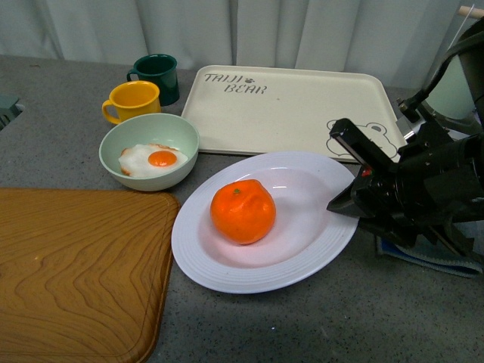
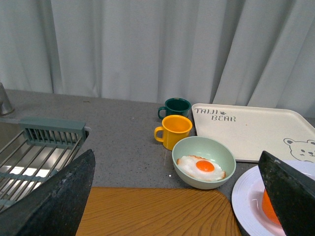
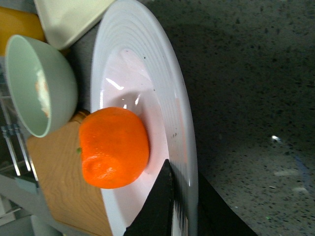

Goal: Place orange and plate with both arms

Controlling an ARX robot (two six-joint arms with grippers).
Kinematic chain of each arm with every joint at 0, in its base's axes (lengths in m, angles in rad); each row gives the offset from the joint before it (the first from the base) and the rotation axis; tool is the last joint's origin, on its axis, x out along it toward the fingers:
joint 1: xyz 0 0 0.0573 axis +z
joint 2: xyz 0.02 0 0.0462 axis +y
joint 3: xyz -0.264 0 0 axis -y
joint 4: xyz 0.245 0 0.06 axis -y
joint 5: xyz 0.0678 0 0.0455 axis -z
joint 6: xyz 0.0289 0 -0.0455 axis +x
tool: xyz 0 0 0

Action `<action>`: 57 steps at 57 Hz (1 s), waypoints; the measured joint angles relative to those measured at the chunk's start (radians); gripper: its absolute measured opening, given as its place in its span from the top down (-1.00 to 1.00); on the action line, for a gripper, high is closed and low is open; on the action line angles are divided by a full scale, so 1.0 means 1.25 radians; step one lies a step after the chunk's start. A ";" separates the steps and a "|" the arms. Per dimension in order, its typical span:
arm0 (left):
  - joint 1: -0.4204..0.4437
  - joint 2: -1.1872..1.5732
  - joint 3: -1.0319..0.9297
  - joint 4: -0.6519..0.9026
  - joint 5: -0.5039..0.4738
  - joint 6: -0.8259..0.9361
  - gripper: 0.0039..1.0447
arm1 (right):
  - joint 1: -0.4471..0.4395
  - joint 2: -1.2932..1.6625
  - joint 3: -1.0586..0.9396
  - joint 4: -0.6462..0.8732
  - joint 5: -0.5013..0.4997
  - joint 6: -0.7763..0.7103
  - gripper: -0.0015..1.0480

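One orange (image 1: 242, 211) central on plate (image 1: 302, 261); right tool (image 3: 183, 187) clenched on its rim; left tool (image 2: 170, 196) released, apart.

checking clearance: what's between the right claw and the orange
Only bare plate lies between the right claw and the orange, clearest in the front view.

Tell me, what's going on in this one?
The orange sits in the white plate, which lies on the grey counter beside the wooden board. The right end effector appears closed on the plate's rim, with a finger on either side of it. The left end effector is open and holds nothing.
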 joint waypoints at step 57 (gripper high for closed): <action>0.000 0.000 0.000 0.000 0.000 0.000 -0.88 | -0.116 0.116 0.064 0.505 -0.199 0.126 0.98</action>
